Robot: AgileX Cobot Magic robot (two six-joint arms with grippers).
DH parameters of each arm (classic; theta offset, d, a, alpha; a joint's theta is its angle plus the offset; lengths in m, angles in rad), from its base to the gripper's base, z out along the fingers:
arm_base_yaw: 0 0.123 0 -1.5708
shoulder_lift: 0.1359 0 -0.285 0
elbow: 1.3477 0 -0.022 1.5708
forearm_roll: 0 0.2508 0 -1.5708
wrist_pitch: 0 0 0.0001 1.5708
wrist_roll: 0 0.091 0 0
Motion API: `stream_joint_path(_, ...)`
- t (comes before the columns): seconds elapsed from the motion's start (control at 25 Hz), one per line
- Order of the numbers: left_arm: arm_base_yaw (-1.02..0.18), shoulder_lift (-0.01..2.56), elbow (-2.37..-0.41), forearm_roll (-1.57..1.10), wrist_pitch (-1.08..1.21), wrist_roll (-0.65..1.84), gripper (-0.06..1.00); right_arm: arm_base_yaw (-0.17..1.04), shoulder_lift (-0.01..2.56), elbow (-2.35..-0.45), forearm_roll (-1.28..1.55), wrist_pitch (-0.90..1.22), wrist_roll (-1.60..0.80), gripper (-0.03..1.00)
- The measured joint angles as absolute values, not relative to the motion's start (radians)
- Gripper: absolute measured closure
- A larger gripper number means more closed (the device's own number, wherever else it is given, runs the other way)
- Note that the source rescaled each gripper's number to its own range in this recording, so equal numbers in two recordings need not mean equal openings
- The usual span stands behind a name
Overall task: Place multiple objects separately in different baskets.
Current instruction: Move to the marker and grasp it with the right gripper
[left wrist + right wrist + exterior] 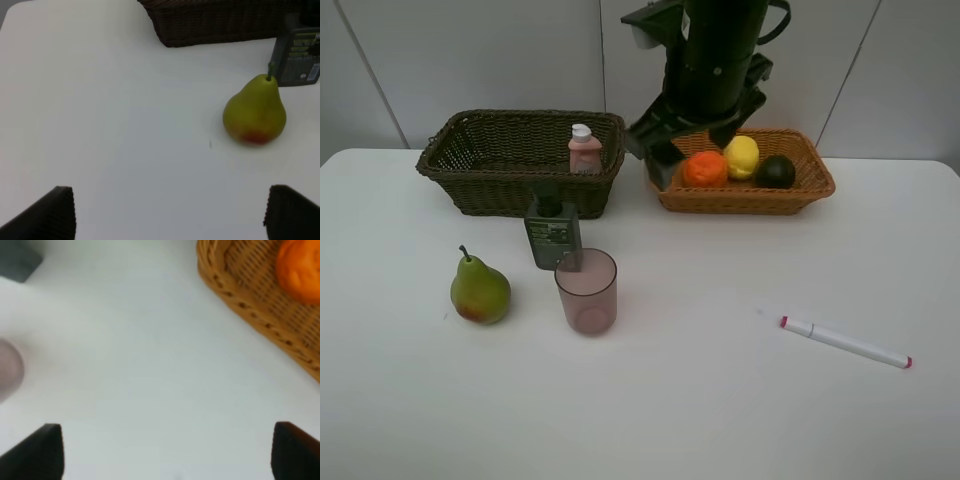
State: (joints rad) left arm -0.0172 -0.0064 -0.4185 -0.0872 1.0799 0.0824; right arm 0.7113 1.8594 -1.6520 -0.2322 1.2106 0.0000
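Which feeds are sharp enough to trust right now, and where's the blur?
Exterior high: sharp, evenly lit, only faint shadows under the pear and pink cup. Left wrist: pear reasonably crisp, no glare. Right wrist: soft all over; orange and tan basket smeared, cup just a pale blur.

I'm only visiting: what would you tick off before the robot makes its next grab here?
1. Left gripper open, empty: ok.
2. Right gripper open, empty: ok.
3. Pear upright, apart from the pump bottle: ok.
4. Room left in the light basket: cannot tell, the right arm hides part.
5. Everything sorted: not ok; pear, pump bottle, pink cup, white marker sit on the table.
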Motion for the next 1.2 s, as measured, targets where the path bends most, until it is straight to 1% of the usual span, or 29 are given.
stream_joint_path(0.12,-0.017,-0.006,-0.419,-0.087,1.080,0.082,-0.06,0.711,1.763,-1.539,-0.223,1.205,-0.012,0.13)
stream_joint_path(0.4,-0.017,-0.006,-0.419,-0.087,1.080,0.082,-0.06,0.703,1.552,-1.240,-0.202,1.099,-0.016,0.13)
stream_joint_path(0.56,-0.017,-0.006,-0.419,-0.087,1.080,0.082,-0.06,0.662,1.481,-1.082,-0.186,1.038,-0.022,0.13)
stream_joint_path(0.72,-0.017,-0.006,-0.419,-0.087,1.080,0.082,-0.06,0.618,1.443,-0.943,-0.180,0.947,-0.079,0.13)
stream_joint_path(0.88,-0.017,-0.006,-0.419,-0.087,1.080,0.082,-0.06,0.592,1.435,-0.853,-0.175,0.862,-0.109,0.13)
stream_joint_path(1.04,-0.017,-0.006,-0.419,-0.087,1.080,0.082,-0.06,0.590,1.434,-0.803,-0.205,0.829,-0.112,0.13)
stream_joint_path(1.2,-0.017,-0.006,-0.419,-0.087,1.080,0.082,-0.06,0.533,1.433,-0.740,-0.195,0.798,-0.137,0.13)
